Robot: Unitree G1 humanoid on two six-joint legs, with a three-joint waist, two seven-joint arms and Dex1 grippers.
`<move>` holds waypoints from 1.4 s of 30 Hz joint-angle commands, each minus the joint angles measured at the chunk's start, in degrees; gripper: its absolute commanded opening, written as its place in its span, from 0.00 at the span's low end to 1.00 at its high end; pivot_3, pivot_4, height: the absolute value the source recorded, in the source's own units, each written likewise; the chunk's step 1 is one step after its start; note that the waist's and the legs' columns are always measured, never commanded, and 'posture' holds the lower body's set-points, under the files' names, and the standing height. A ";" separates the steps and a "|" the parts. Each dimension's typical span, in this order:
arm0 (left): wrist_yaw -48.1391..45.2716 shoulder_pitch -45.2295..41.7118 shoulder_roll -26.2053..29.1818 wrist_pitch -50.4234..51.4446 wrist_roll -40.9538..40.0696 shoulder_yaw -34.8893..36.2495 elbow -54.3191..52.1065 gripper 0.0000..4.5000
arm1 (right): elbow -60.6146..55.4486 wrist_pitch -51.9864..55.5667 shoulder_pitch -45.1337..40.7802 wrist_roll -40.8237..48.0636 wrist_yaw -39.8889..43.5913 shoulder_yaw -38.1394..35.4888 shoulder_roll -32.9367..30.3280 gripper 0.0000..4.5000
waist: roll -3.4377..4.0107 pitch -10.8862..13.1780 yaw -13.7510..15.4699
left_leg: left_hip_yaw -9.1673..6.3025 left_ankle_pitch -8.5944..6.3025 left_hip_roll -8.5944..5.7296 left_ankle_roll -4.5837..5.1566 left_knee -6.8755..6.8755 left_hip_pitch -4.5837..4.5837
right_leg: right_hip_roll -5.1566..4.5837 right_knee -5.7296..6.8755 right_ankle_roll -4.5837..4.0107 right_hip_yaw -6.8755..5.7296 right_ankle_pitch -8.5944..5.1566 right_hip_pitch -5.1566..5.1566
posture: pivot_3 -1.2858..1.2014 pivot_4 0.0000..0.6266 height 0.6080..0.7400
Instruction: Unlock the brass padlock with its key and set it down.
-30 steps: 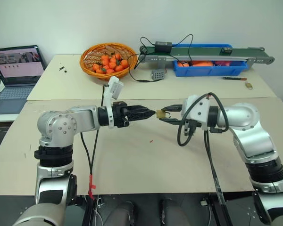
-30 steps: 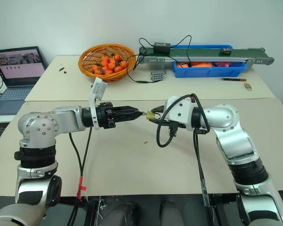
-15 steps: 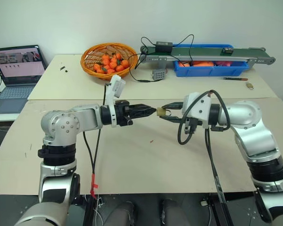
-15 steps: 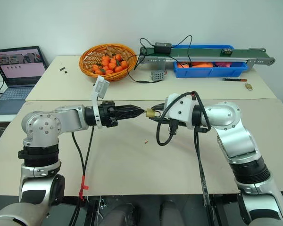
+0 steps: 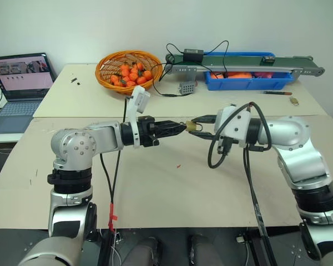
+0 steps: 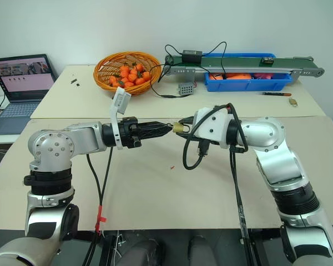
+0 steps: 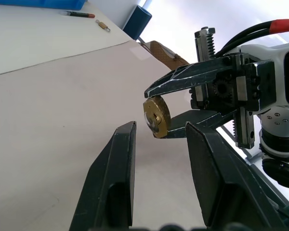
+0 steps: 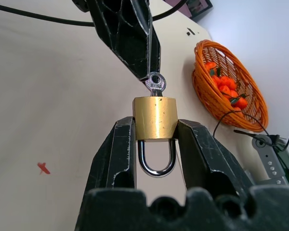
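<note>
While the brass padlock (image 8: 155,118) is pinched by its two narrow sides between the fingers of the right claw (image 8: 155,144), its body is kept in the air above the table (image 5: 172,199), between the two arms. The shackle (image 8: 156,159) is turned back toward the wrist and appears closed, so the keyhole face is presented outward to the other arm. The key (image 8: 155,84) is seen already seated in that face, only its ringed head standing out of the brass. The left claw (image 7: 159,144) is pointed at this face from just beside it; its fingers are spread a little and nothing is held between them, the round end of the lock lying in front of the gap. In the right wrist view the dark tips are almost touching the key head. This arrangement is judged to serve a turning of the key, one claw holding the body firm. Further away, a basket of oranges (image 5: 127,71), a laptop (image 5: 19,75) and a blue bin (image 5: 247,81) are placed on the rear table, well apart.
</note>
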 commanded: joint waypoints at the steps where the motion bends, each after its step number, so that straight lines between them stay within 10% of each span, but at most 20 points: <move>1: 0.21 -1.95 -0.39 -1.14 -1.18 1.48 -0.05 0.38 | -0.21 -2.22 -1.29 -0.37 -0.81 -1.37 -0.20 0.19 | 0.00 0.00 0.06 | 0.00 0.00 0.00 0.00 0.00 0.00 | 0.00 0.00 0.00 0.00 0.00 0.00 | 0.52 0.24 1.00; 18: 0.70 -2.12 -0.75 -1.89 -1.02 2.06 1.13 0.38 | -0.15 -2.54 -0.98 -0.29 -0.41 -1.26 -0.29 0.19 | 0.00 0.00 0.07 | 0.00 0.00 0.00 0.00 0.00 0.00 | 0.00 -0.01 0.00 0.00 0.00 0.00 | 0.52 0.24 1.00; 24: 0.62 -1.75 -0.65 -1.99 -0.89 1.98 1.36 0.01 | -0.06 -2.47 -1.08 -0.37 -0.58 -1.26 -0.19 0.19 | 0.00 0.00 0.08 | 0.00 0.00 0.00 0.00 0.00 0.00 | 0.00 0.00 0.00 0.00 0.00 0.00 | 0.52 0.24 1.00; 42: -0.93 -0.68 0.90 -6.10 4.17 -2.56 0.69 0.01 | -1.82 -0.40 -1.45 1.13 -0.53 -1.66 0.48 0.19 | 0.00 0.00 0.08 | 0.00 0.00 0.00 0.00 0.00 0.00 | 0.00 0.00 0.00 0.00 0.00 0.00 | 0.52 0.24 1.00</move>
